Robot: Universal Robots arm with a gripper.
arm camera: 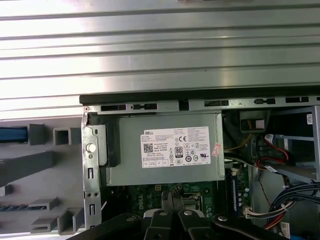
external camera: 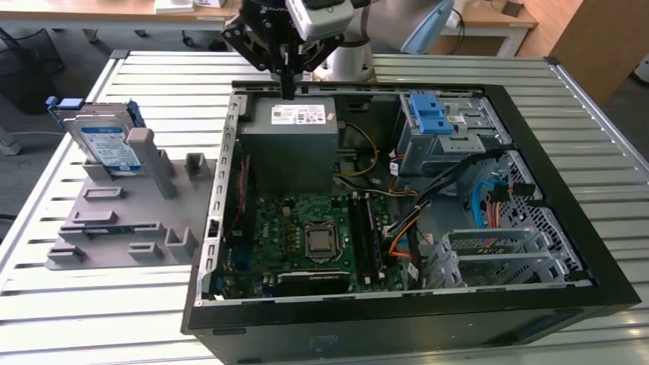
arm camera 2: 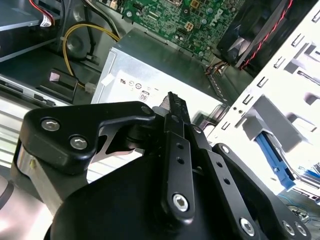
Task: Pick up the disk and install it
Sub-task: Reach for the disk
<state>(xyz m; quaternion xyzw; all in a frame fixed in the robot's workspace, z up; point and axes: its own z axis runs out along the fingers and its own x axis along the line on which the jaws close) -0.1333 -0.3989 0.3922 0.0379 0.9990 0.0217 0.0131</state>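
The disk [external camera: 106,144] is a silver drive with a white-and-blue label and blue bracket. It stands on edge in the grey fixture [external camera: 121,220] at the exterior view's left. My gripper [external camera: 289,94] hangs over the back edge of the open computer case [external camera: 406,308], just above the grey power supply box [external camera: 294,144]. That is well to the exterior view's right of the disk. The fingers look pressed together with nothing between them, in both wrist views [arm camera 2: 172,98] [arm camera: 172,196].
Inside the case lie the green motherboard [external camera: 309,232], bundles of cables [external camera: 487,198] and a grey drive cage with two blue latches [external camera: 436,122]. The case and fixture rest on a slatted metal table [external camera: 142,65]. The power supply box's white sticker [arm camera: 175,147] faces the first wrist camera.
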